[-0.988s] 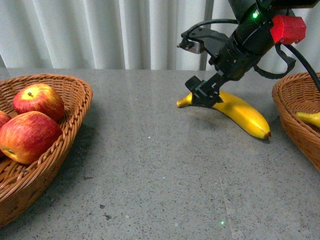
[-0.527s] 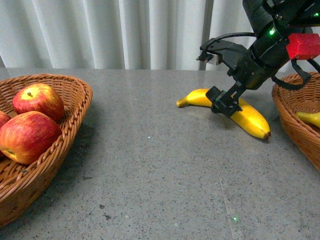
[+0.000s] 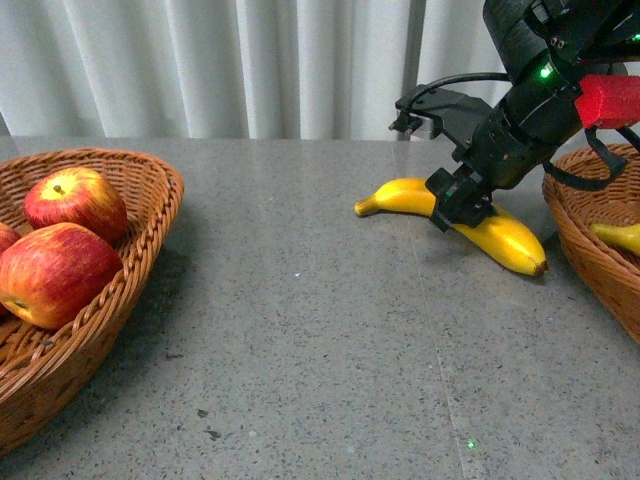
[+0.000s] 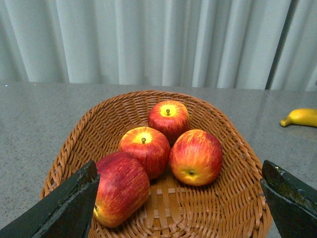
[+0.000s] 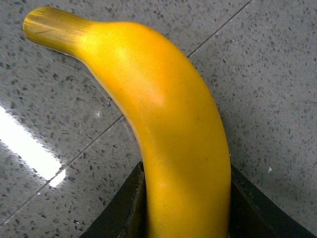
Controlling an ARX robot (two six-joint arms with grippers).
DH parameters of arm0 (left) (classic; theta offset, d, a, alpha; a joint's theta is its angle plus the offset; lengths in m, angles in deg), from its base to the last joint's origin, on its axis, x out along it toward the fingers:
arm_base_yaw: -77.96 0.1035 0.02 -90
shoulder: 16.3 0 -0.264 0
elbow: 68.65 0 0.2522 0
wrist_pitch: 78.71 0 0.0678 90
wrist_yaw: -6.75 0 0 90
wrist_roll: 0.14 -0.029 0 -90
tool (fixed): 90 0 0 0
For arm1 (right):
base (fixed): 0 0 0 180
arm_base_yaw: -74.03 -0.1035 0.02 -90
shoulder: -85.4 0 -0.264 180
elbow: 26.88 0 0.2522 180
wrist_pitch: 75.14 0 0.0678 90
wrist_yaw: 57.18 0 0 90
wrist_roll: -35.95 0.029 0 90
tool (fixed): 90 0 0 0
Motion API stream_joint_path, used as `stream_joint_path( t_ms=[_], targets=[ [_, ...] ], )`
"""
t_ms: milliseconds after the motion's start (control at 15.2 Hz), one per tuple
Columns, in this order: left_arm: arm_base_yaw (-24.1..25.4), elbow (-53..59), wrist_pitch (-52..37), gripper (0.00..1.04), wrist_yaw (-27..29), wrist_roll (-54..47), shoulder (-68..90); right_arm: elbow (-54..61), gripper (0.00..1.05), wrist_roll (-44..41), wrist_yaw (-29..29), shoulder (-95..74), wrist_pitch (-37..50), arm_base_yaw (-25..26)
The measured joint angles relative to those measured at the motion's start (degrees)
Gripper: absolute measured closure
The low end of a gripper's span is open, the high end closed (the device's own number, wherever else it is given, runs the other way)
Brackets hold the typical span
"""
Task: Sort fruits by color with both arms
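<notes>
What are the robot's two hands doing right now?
Left gripper: open, holding nothing, above the apples.
Right gripper: fingers on both sides of the banana.

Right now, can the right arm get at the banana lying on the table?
Probably yes. The right gripper is already down on the banana, its fingers flanking the fruit on both sides. Nothing lies between them; whether they press it yet is unclear.

Even, bright overhead light; soft shadows under basket point(image 3: 150, 200) and banana point(image 3: 500, 238). White glare streak on worktop point(image 5: 29, 146) in right wrist view. All views sharp.
</notes>
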Motion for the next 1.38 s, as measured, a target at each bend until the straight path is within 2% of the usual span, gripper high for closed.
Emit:
stream_joint_path(
  t_ms=[132,263,329,593,922,988,1054,1383],
  targets=[
    [0.00,0.00,0.00,0.07,0.00,0.00,0.00,0.20,0.68,1.27,-2.21,0.57,0.24,-1.11],
    [0.00,0.00,-0.02,0.07,0.00,0.00,0.00,-0.63,0.69,9.07,-9.84,5.81,2.82,-5.18],
    [0.00,0.00,-0.02,0.07,0.00,0.00,0.00,-0.96,0.69,12.79,-11.34,7.67,3.30,-4.44],
    [0.00,0.00,-0.02,0.07,0.00,0.00,0.00,3.54,0.69,16.41,-13.68,16.13,6.43,0.02],
    [0.00,0.00,-0.02,0.07,0.00,0.00,0.00,20.26,0.69,16.37,-17.27,33.16,8.09,10.10],
    [0.00,0.00,-0.02,0.07,0.00,0.00,0.00,23.45,0.69,15.82,-17.79,35.82,8.35,12.63],
    [0.00,0.00,-0.02,0.07,0.00,0.00,0.00,28.74,0.69,14.99,-18.53,40.24,9.05,17.66],
    [0.00,0.00,-0.02,0.07,0.00,0.00,0.00,39.69,0.69,12.83,-21.66,44.39,10.84,29.88]
  ],
)
